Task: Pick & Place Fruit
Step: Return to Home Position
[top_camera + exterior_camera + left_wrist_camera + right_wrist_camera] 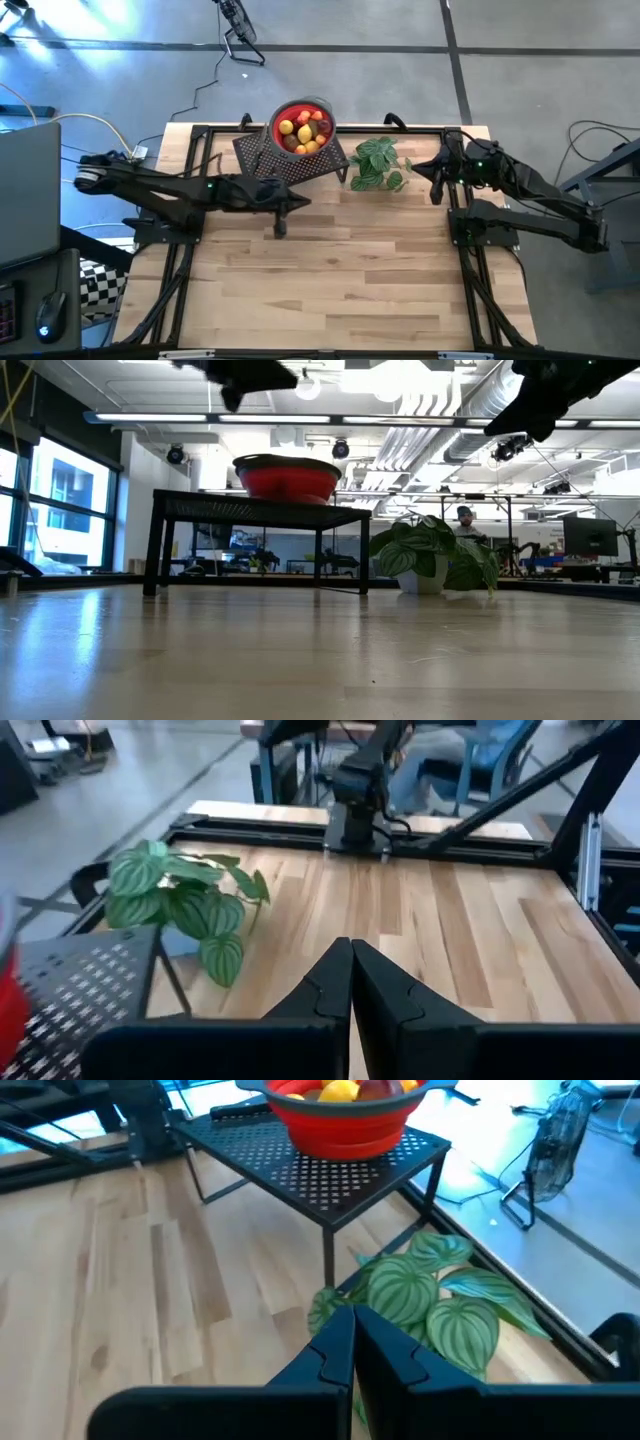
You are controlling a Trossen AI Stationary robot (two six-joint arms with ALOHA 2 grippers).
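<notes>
The fruit, yellow, red and orange pieces, lies piled in a red bowl that stands on a black perforated stand at the table's far side; the right wrist view also shows the fruit. My left gripper hovers shut above the table, just in front of the stand, and holds nothing; its fingers meet at their tips. My right gripper hangs shut and empty to the right of the green plant, its fingers closed, pointing toward the plant and the bowl.
The leafy plant stands on the table right of the stand. A black frame borders the table's edges. Bare wood stretches across the middle and near side. A person sits in the room behind.
</notes>
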